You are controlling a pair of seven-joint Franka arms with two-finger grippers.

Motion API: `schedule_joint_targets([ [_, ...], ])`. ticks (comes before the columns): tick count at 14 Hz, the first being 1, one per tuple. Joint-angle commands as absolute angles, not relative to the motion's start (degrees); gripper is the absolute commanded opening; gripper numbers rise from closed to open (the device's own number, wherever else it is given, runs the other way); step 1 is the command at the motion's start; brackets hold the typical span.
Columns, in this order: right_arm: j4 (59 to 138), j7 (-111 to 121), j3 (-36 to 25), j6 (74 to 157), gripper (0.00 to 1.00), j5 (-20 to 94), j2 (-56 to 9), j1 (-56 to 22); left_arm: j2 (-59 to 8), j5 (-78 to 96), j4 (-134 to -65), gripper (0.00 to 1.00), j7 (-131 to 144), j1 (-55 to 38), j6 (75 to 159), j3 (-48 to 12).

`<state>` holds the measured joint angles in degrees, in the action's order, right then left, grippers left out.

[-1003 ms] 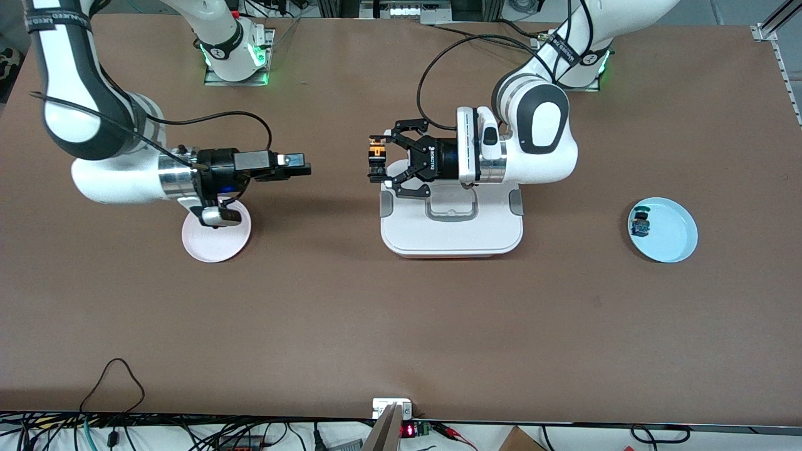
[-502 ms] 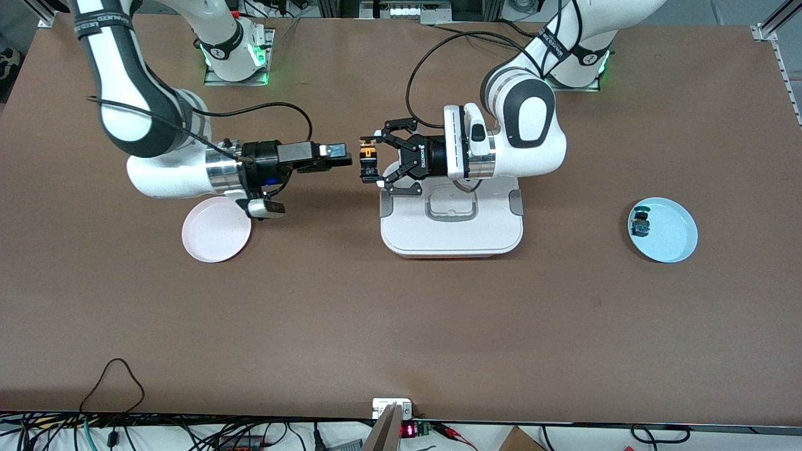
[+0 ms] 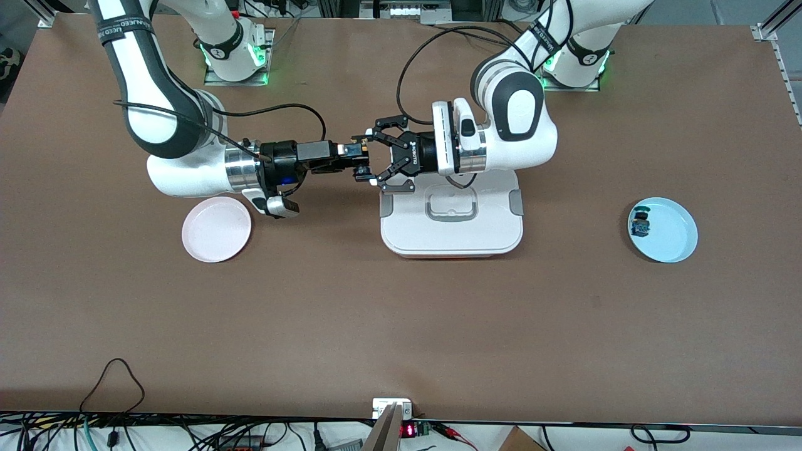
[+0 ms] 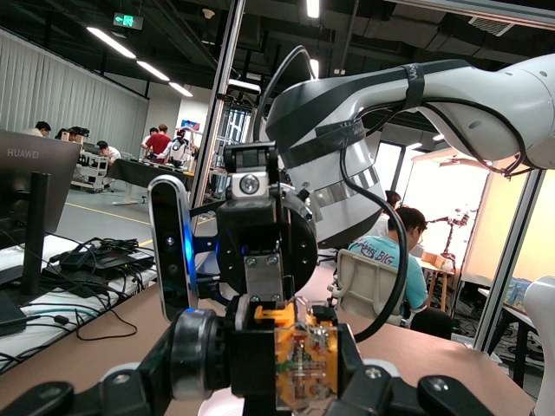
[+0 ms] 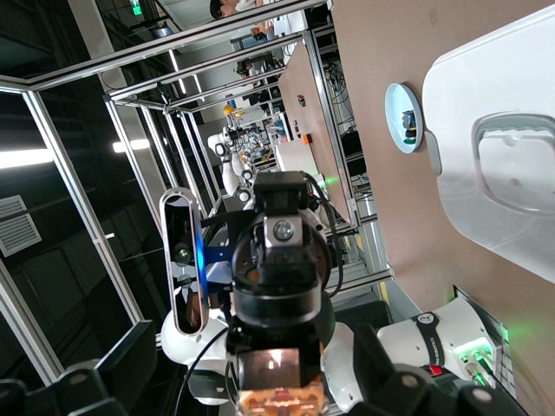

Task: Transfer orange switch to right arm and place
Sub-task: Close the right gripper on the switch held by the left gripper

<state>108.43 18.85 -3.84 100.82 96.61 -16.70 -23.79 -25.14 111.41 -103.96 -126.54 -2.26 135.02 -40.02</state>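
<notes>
The orange switch (image 3: 359, 150) is held above the counter (image 3: 401, 326), pinched in the fingertips of the left end effector (image 3: 363, 156), just off the edge of the white lidded box (image 3: 451, 219) toward the right arm's end of the counter; in the left wrist view its orange-tan body (image 4: 303, 355) sits clamped between the black finger pads. The right end effector (image 3: 344, 158), on the right arm (image 3: 188, 169), meets it nose to nose with its fingers spread, and the switch appears to lie at or just inside their tips. I judge the step in hand to be the handover itself, with the transfer not yet made. To do it well, I would close the right fingers on a part of the body that the left pads leave free, let that grip settle, and only then release the left fingers, drawing the left arm straight back along its own axis so nothing is knocked. The piece is tiny, so a skewed pinch could flick it away. The pink plate (image 3: 216, 228), near the right arm, looks the likely place to set it down; the blue plate (image 3: 673, 244) holds a small blue switch (image 3: 640, 224).
</notes>
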Motion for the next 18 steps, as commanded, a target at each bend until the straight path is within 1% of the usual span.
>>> schedule_joint_targets([
  [1, 108.81, 20.13, -3.96, 100.37, 1.00, 97.12, -16.35, -21.63, -25.49, 113.47, -103.01, 0.02, -128.58, -2.72, 135.79, -40.25],
  [10, 108.98, 20.13, -3.87, 100.02, 1.00, 97.03, -16.35, -22.59, -25.49, 113.47, -103.01, 0.02, -128.58, -2.72, 135.79, -40.25],
  [13, 110.21, 20.13, -3.87, 98.01, 0.98, 97.03, -15.82, -22.41, -25.49, 113.47, -103.01, 0.02, -128.58, -2.64, 135.79, -40.25],
  [18, 110.92, 20.13, -3.87, 97.73, 0.97, 97.03, -15.29, -22.59, -25.49, 113.47, -103.01, 0.02, -128.58, -2.64, 135.79, -40.25],
])
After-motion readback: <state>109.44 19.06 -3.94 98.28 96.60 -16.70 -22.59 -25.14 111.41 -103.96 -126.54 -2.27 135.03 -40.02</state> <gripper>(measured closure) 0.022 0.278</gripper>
